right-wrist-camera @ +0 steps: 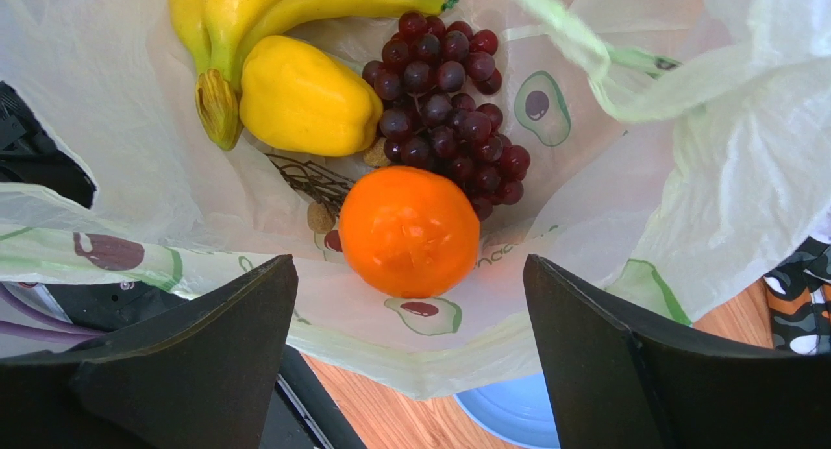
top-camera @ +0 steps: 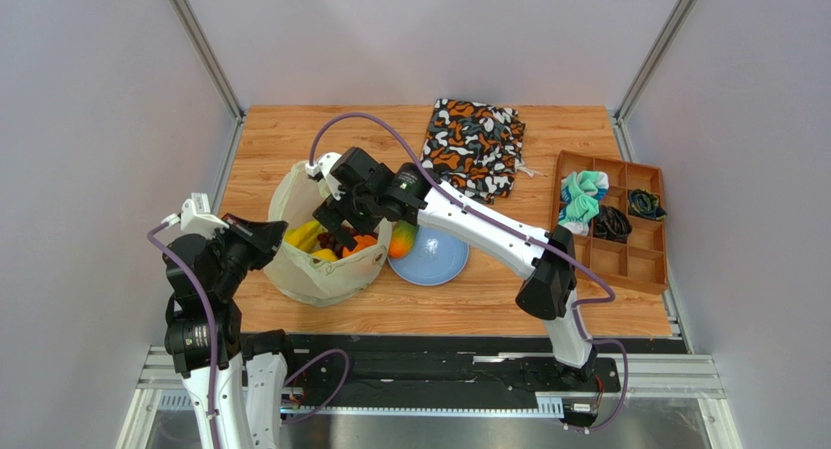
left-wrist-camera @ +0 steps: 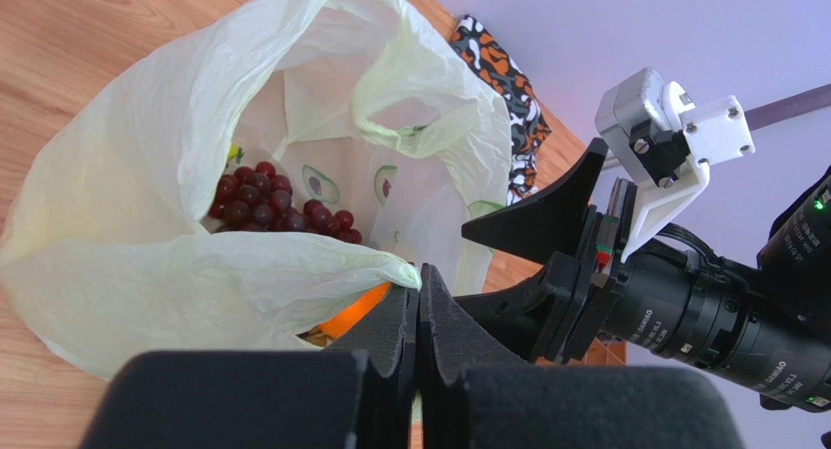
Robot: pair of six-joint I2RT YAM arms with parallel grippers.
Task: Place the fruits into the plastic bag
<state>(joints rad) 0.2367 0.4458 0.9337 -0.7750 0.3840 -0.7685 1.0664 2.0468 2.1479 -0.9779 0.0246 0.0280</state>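
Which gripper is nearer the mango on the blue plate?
Right. The right gripper hangs open over the plastic bag, just beside the mango; the left gripper pinches the bag's rim on the side away from it.

Bananas (right-wrist-camera: 293,9) run off the top edge.

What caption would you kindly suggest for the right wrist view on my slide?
Open right gripper above the plastic bag holding an orange, dark grapes, bananas and a yellow fruit.
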